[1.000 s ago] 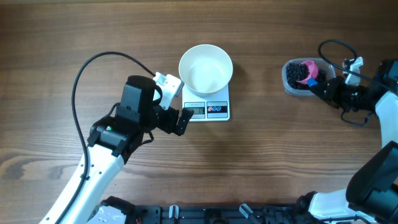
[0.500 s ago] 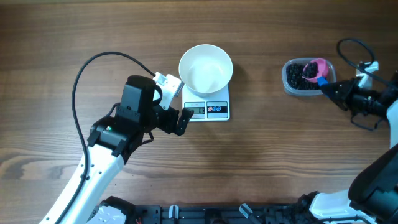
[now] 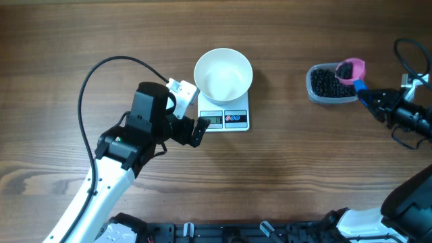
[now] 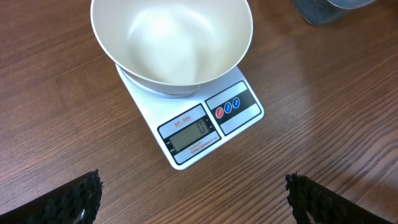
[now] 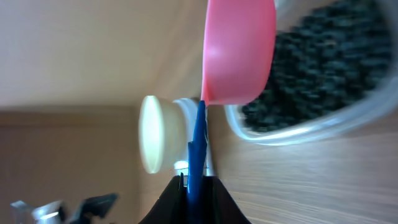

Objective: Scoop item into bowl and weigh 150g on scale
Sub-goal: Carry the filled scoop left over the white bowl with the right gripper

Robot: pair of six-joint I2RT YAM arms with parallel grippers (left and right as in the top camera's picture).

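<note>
The white bowl (image 3: 223, 74) stands empty on the white scale (image 3: 237, 120), whose display (image 4: 190, 134) reads zero. My left gripper (image 3: 192, 115) hangs open just left of the scale's front, with nothing between its fingers (image 4: 76, 199). At the far right, the item, a heap of black beads (image 3: 325, 82), fills a clear tub (image 3: 314, 94). My right gripper (image 3: 373, 101) is shut on the blue handle (image 5: 197, 140) of a pink scoop (image 3: 352, 69). The scoop sits over the tub's right end with dark beads inside it.
A black cable (image 3: 108, 64) loops over the table behind the left arm. The right arm's cable (image 3: 412, 50) curls at the far right edge. In the right wrist view the bowl (image 5: 151, 134) shows far off beyond the scoop (image 5: 239, 50).
My right gripper has drawn up and back to the right, lifting the pink scoop out of the beads to over the tub's right end. The left arm has stayed still.
</note>
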